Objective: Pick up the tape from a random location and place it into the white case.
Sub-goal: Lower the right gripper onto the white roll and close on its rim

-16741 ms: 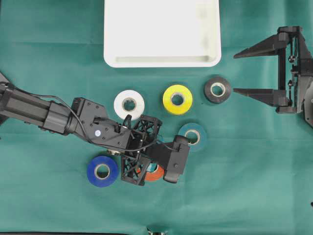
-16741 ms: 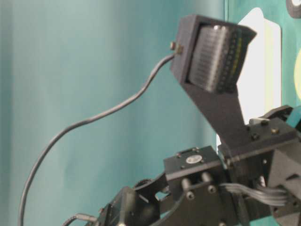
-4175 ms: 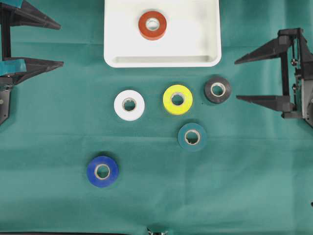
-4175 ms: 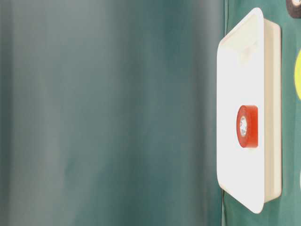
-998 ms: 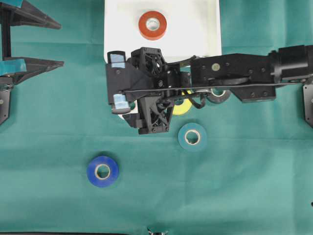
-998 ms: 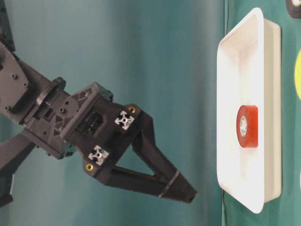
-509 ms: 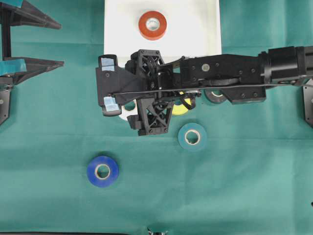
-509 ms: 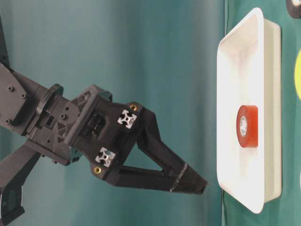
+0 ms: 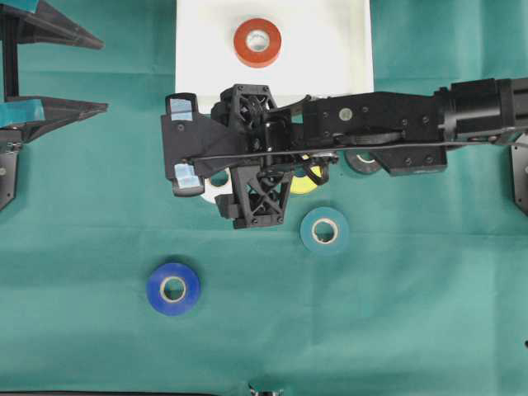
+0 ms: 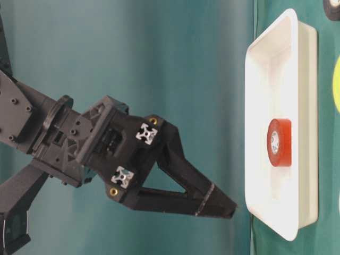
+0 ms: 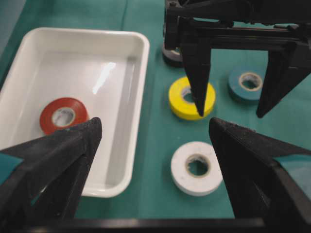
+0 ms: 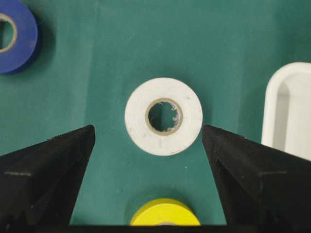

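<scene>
Green cloth [image 9: 396,313]: covers the whole work surface; widest bare stretch along the lower edge and lower right of the overhead view.

Right arm [image 9: 412,124]: lies across the middle from the right edge, over the black roll and part of the yellow roll, just below the case's near rim.

White case [image 9: 330,49]: top centre, shallow tray with raised rim, its top edge cut by the frame. Its floor is mostly bare; the near rim is partly covered by the arm in the overhead view.

Right gripper [image 9: 188,142]: jaws spread wide, holding nothing. In the right wrist view the two fingers stand on either side of the white tape roll [image 12: 163,116], apart from it, with cloth showing between.

Left gripper [image 9: 97,74]: far left edge, well apart from every roll, jaws wide, nothing between them.

Red tape roll [image 9: 256,42]: flat inside the case, toward its far side, clear of the walls.

Yellow tape roll [image 11: 191,98]: just beside the white roll, nearest neighbour to the gripper's fingers.

Teal tape roll [image 9: 324,230]: below the arm, uncovered.

Blue tape roll [image 9: 173,289]: lower left, alone, well apart from the rest.

Black tape roll [image 9: 363,161]: mostly hidden under the arm.
</scene>
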You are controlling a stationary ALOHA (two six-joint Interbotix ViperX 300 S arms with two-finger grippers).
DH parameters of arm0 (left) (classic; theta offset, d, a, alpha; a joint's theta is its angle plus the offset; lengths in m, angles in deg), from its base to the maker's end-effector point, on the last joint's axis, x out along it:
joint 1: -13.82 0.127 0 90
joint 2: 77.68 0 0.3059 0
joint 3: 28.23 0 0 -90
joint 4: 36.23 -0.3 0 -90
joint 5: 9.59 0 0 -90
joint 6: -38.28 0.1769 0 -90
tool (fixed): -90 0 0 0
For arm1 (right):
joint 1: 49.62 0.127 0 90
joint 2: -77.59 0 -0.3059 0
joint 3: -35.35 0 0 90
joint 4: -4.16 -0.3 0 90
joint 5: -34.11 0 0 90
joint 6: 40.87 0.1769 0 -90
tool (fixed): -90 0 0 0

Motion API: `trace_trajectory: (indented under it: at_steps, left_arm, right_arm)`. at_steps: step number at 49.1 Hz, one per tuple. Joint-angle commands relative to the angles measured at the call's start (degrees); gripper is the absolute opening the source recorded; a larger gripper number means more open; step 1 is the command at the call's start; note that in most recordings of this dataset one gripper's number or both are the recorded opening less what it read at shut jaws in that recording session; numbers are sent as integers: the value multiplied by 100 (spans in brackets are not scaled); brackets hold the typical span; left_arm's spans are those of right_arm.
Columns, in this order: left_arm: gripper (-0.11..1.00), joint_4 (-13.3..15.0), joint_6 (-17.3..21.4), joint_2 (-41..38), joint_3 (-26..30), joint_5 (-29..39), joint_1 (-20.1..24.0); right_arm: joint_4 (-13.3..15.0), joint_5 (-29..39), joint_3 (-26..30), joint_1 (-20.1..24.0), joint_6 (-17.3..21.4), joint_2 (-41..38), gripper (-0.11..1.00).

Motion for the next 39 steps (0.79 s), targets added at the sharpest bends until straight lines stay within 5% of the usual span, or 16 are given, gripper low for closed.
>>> trace_trajectory:
  at_steps: [1, 39]
  left_arm:
    - [98, 9, 0, -18, 105, -26, 18]
    - [98, 18, -18, -18, 105, -26, 18]
  right_arm:
    - [-18, -35, 167, 9, 9, 97, 88]
    - [-26, -343, 158, 18, 88, -791, 88]
